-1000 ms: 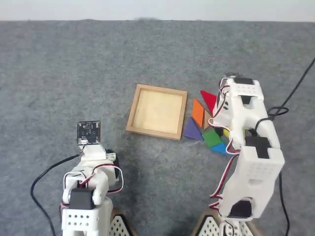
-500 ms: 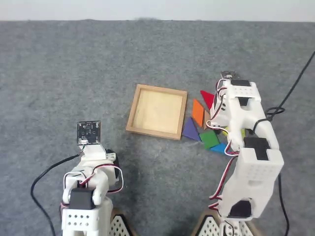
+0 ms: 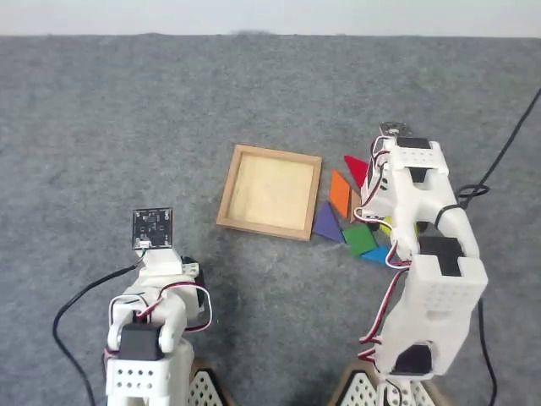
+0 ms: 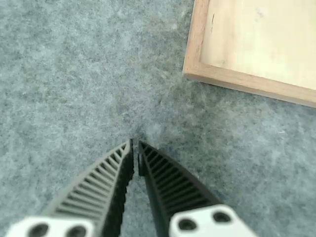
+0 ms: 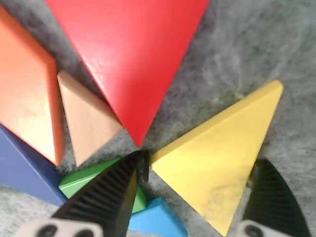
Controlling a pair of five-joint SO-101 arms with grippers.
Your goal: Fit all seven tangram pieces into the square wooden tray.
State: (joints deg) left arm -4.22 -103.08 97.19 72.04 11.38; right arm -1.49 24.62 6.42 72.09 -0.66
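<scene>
Right end effector (image 5: 200,165) released, astride yellow wooden triangle (image 5: 224,143) beside square wooden tray (image 3: 279,153), likely pre-grasp; left end effector (image 4: 134,148) clenched, empty.

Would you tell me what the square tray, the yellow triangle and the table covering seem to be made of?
Square tray: pale bare-looking wood, faint grain. Yellow triangle: likely painted wood, matte, with dark scuffs. Table covering: grey felt or short carpet, visibly fuzzy fibres.

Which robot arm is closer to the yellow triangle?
Right. The right gripper is open around the yellow triangle; the left gripper is shut over carpet by the tray corner, far from it.
</scene>
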